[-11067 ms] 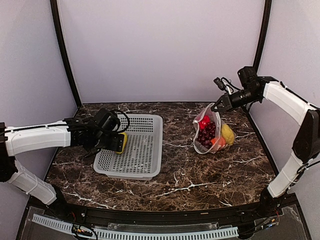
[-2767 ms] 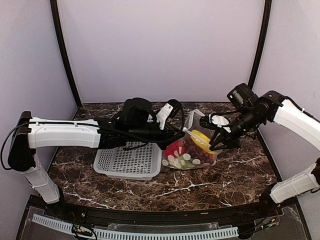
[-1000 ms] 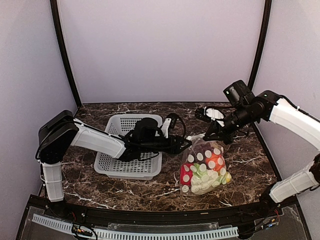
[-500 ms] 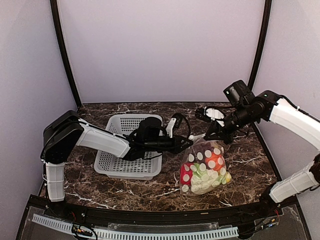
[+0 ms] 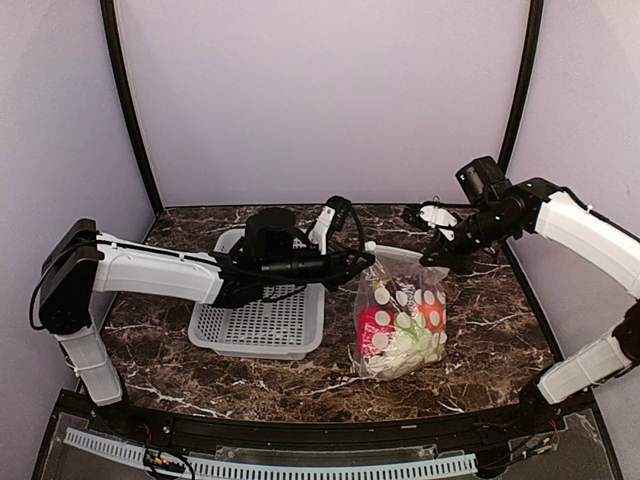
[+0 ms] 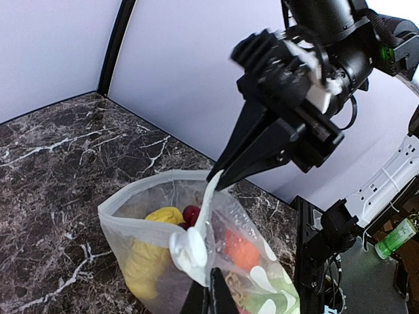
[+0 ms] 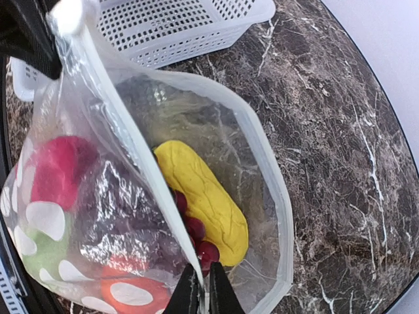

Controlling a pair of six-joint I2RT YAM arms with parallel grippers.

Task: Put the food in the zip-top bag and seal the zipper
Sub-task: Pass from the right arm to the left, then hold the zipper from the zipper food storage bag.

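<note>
The zip-top bag [image 5: 400, 318], clear with white dots, hangs upright between my two grippers with its bottom on the marble table [image 5: 480, 330]. My left gripper [image 5: 366, 262] is shut on the mouth's left end, just below a white tab [image 6: 190, 252]. My right gripper [image 5: 433, 257] is opening at the mouth's right end, the zipper strip [image 7: 124, 131] still between its fingertips. The mouth gapes, its far rim [image 7: 270, 176] bowed outward. The food sits inside: a yellow piece [image 7: 203, 196], dark red grapes [image 7: 196, 232], a red piece [image 7: 62, 167] and an orange one [image 6: 239, 248].
A grey perforated basket [image 5: 262, 305] stands left of the bag, under my left forearm. The table's right edge and the booth's dark frame [image 5: 520, 90] run close behind my right arm. Pale walls close the table in on three sides.
My left gripper has shut on the bag's mouth and risen with it. The right gripper has come down a little and the bag stands taller.
</note>
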